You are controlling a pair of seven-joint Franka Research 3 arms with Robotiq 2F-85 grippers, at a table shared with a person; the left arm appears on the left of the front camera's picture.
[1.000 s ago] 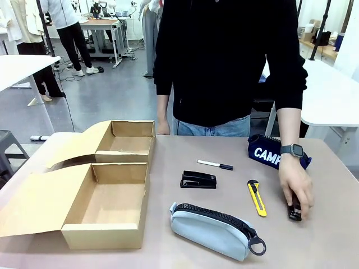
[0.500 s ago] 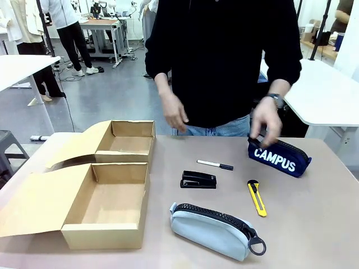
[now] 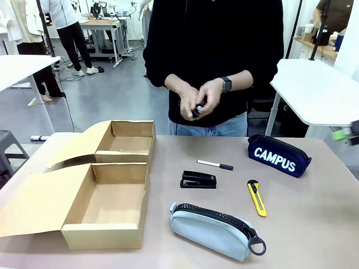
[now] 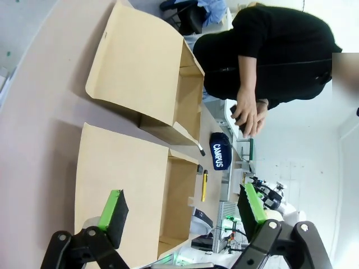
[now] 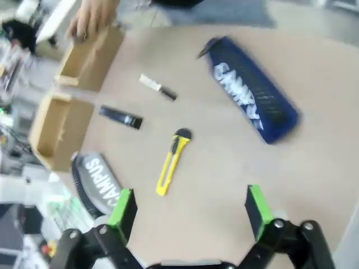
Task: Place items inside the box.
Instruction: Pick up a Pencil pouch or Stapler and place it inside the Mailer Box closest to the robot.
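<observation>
Hanging with green-padded fingers spread wide and empty, the left claw (image 4: 182, 210) faced an open brown cardboard box (image 3: 104, 235), with a second open cardboard box (image 3: 133, 129) beyond it. Farther off from that claw lay a black stapler (image 3: 198, 180), a white marker with black cap (image 3: 215, 165) and a grey-blue zip pouch (image 3: 213, 230) on the tan table (image 3: 314, 224). The person's hands (image 3: 197, 102) clasped a small dark item above it. The right claw (image 5: 189, 207) was also spread, gripping nothing. A yellow utility knife (image 5: 171, 162) lay just ahead of it, and a navy pouch with white lettering (image 5: 252, 92) farther ahead.
</observation>
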